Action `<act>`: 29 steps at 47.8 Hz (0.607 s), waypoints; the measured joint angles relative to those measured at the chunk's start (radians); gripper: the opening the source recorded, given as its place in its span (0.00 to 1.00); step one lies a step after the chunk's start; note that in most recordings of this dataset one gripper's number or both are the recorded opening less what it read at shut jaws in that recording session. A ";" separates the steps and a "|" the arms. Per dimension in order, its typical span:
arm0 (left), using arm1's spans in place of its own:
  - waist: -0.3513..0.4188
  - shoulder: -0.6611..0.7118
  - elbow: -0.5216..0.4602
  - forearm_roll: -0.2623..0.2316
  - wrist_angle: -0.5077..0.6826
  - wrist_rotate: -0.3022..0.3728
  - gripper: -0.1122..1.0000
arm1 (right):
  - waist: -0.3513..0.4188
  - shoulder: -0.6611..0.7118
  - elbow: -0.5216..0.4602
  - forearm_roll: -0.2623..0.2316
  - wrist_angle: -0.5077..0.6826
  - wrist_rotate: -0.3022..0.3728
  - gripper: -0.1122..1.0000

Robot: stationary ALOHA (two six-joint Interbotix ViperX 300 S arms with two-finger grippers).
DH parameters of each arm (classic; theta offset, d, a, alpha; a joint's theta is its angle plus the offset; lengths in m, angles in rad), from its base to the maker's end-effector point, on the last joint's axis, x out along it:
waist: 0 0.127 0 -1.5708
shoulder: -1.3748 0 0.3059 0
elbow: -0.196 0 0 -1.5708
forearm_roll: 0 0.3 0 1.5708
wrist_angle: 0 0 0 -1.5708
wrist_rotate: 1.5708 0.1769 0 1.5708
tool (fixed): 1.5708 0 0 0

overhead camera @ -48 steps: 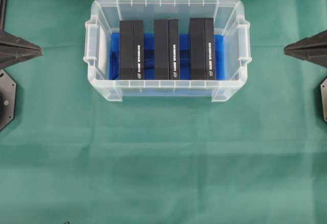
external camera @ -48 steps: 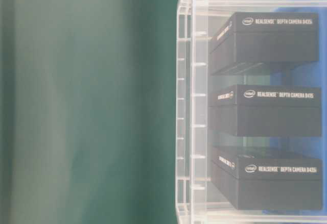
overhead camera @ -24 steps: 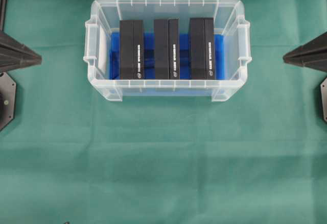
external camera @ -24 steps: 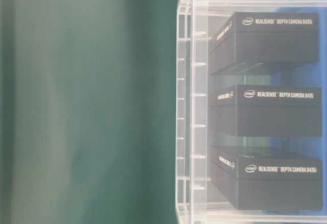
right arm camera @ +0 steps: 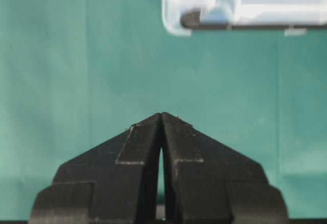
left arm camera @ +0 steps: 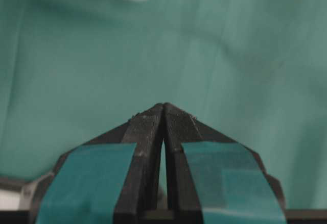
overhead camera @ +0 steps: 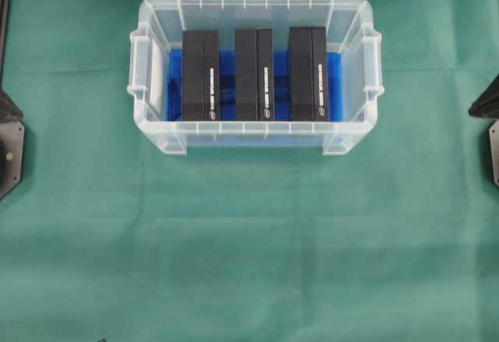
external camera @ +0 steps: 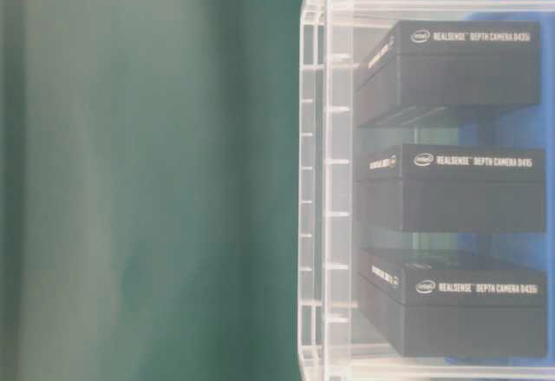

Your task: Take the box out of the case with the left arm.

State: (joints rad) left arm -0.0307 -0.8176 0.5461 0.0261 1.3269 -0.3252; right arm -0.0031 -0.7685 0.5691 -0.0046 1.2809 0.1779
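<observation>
- The left gripper (left arm camera: 163,106) has its jaws pressed together at the tips — nothing between them; teal finger pads (left arm camera: 87,183) cover its fingers, and only green cloth (left arm camera: 102,55) lies beneath it.
- The right gripper (right arm camera: 162,116), plain black, is likewise closed on nothing, pointing toward a corner of the case (right arm camera: 173,9).
- Three black boxes stand on edge in the case (overhead camera: 148,11), long axes running from the far wall to the near wall: left box (overhead camera: 200,75), middle box (overhead camera: 254,75), right box (overhead camera: 308,74).
- They stand side by side, with gaps showing the blue floor sheet (overhead camera: 227,77).
- Each box (external camera: 451,68) reads "intel REALSENSE DEPTH CAMERA D435i" in white, except the middle one, which reads "D415" — legible in the table-level view.
</observation>
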 measured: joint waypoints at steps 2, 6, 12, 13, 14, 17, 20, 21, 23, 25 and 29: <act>0.000 0.012 -0.002 0.000 0.011 -0.008 0.12 | 0.002 0.006 0.000 0.002 0.005 -0.002 0.13; 0.000 0.015 -0.003 0.000 0.020 -0.025 0.12 | 0.002 0.012 0.000 0.000 0.008 -0.002 0.13; -0.002 0.005 -0.005 0.000 0.034 -0.083 0.12 | 0.002 0.005 0.000 0.002 0.009 0.000 0.13; -0.002 0.006 -0.006 0.000 0.035 -0.103 0.12 | 0.002 0.005 0.000 0.000 0.009 0.000 0.13; 0.000 0.006 -0.006 0.000 0.035 -0.124 0.12 | 0.002 0.003 0.000 0.000 0.011 0.000 0.13; 0.000 0.008 -0.006 0.000 0.037 -0.229 0.12 | 0.002 0.002 -0.002 0.000 0.011 0.000 0.13; 0.008 0.008 -0.006 0.000 0.041 -0.347 0.12 | 0.002 0.003 0.000 0.000 0.011 0.000 0.13; 0.012 0.008 -0.006 -0.002 0.046 -0.391 0.12 | 0.002 0.003 -0.002 0.000 0.012 0.000 0.13; 0.021 0.009 -0.006 0.000 0.061 -0.500 0.12 | 0.002 0.003 0.000 0.000 0.012 0.000 0.13; 0.029 0.009 -0.006 0.000 0.080 -0.607 0.12 | 0.002 0.003 0.000 -0.002 0.012 0.000 0.13; 0.035 0.012 -0.006 0.003 0.117 -0.796 0.12 | 0.002 0.003 0.000 -0.008 0.012 0.000 0.13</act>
State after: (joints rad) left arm 0.0046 -0.8053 0.5400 0.0291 1.4435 -1.1213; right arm -0.0015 -0.7655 0.5691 -0.0123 1.2931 0.1779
